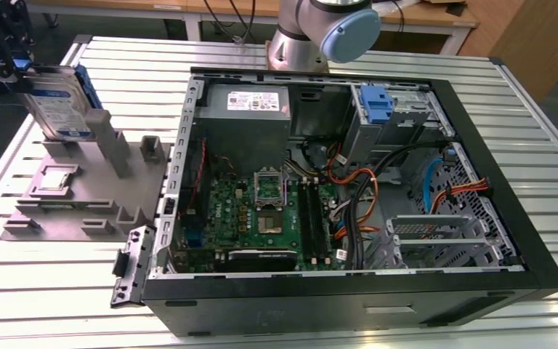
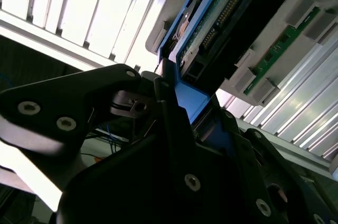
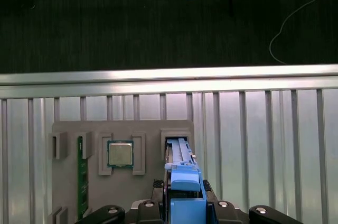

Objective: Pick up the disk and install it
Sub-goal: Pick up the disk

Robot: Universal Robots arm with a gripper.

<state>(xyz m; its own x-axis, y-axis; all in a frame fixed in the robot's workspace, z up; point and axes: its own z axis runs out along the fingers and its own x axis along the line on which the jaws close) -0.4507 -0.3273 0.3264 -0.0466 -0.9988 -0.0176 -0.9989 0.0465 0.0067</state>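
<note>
over grey fixture (image 1: pixel 93 198), jaws seemingly grip upright disk (image 1: pixel 54 103).

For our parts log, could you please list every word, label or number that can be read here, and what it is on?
None can be read.
The sticker on the grey metal box: print too small.
The label on the disk: print too small.

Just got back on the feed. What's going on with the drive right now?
The arm's gripper is closed on the blue-framed disk, holding it upright over the grey parts fixture on the exterior view's left. Whether the disk is clear of its slot there is hard to tell. The open computer case sits beside the fixture, and the disk is not in it yet.
</note>
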